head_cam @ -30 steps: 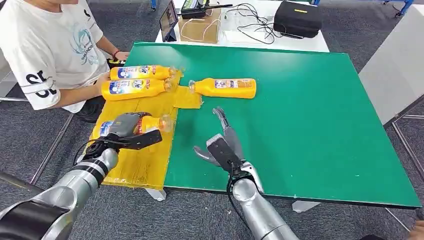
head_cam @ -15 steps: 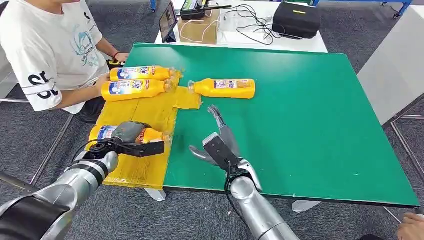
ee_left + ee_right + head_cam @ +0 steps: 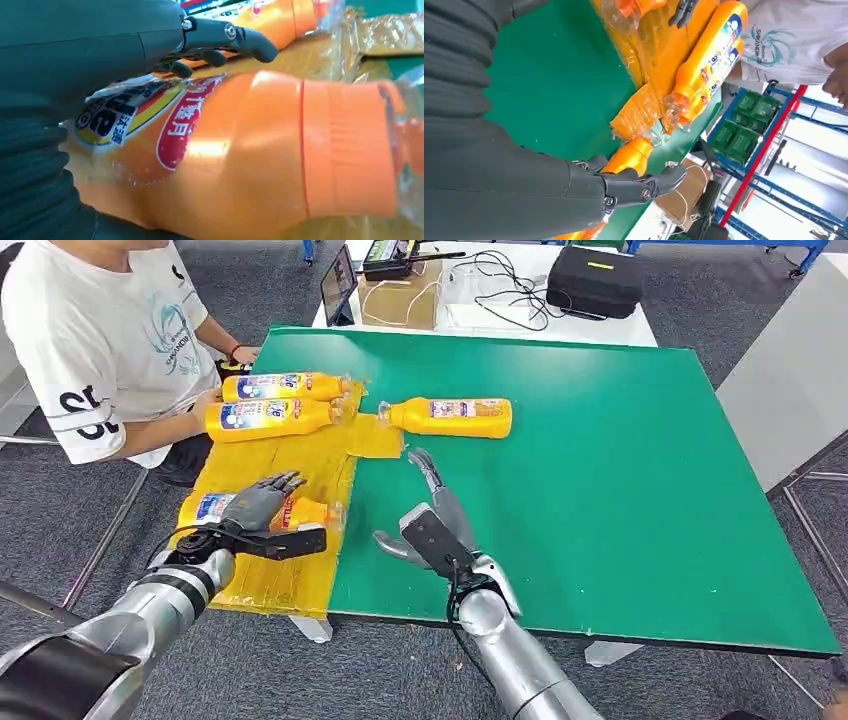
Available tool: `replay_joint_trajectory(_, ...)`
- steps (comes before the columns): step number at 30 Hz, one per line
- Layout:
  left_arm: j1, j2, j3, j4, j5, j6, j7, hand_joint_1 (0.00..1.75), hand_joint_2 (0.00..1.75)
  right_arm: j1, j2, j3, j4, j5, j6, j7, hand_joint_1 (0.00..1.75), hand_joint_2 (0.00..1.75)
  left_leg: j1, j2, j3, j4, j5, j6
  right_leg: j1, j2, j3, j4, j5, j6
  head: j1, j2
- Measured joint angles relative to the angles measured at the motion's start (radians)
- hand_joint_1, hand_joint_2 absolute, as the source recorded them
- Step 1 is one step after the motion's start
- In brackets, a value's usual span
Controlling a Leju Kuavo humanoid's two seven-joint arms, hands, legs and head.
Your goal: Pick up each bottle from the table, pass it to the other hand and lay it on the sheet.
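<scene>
Yellow sheet (image 3: 300,465) holds three bottles; left hand (image 3: 258,502), fingers spread, rests over the nearest (image 3: 300,512); right hand (image 3: 432,525) open, empty; fourth bottle (image 3: 450,417) remains on table (image 3: 620,460).

free: green table (image 3: 620,490) right half | blocked: bottles crowd yellow sheet (image 3: 290,465) left
</scene>
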Motion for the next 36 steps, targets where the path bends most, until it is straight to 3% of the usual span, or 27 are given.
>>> replay_joint_trajectory(8,0.042,0.002,0.087,-0.015,0.088,0.068,-0.22,0.0,1.75,-0.008,-0.002,0.0,0.014,0.001,0.0,0.0,0.0,1.75,0.0,0.0,-0.001,0.0,0.0,0.0,0.0,0.0,-0.001,0.0,0.0,0.0,0.0,0.0)
replay_joint_trajectory(14,0.092,0.002,0.146,-0.079,0.196,0.004,-0.344,0.0,1.75,-0.008,-0.01,0.0,0.015,0.005,0.0,0.002,0.0,1.75,0.0,0.0,-0.001,0.0,0.0,0.0,0.0,0.0,-0.002,0.0,0.0,0.0,0.0,0.0)
replay_joint_trajectory(26,0.267,-0.014,0.191,-0.433,0.824,-0.301,-0.359,0.0,1.75,-0.005,-0.027,-0.003,0.025,0.038,-0.019,0.005,0.0,1.75,0.0,0.001,-0.004,0.0,0.0,0.0,0.0,0.0,-0.005,-0.001,0.0,0.0,0.0,0.0)
replay_joint_trajectory(36,0.276,-0.163,0.356,-0.449,0.957,-0.433,-0.289,0.0,1.75,0.049,-0.037,-0.008,-0.005,0.087,-0.066,0.051,0.0,1.75,-0.001,0.0,-0.005,0.001,0.0,0.0,0.0,0.0,-0.005,-0.001,0.0,0.0,0.0,0.0)
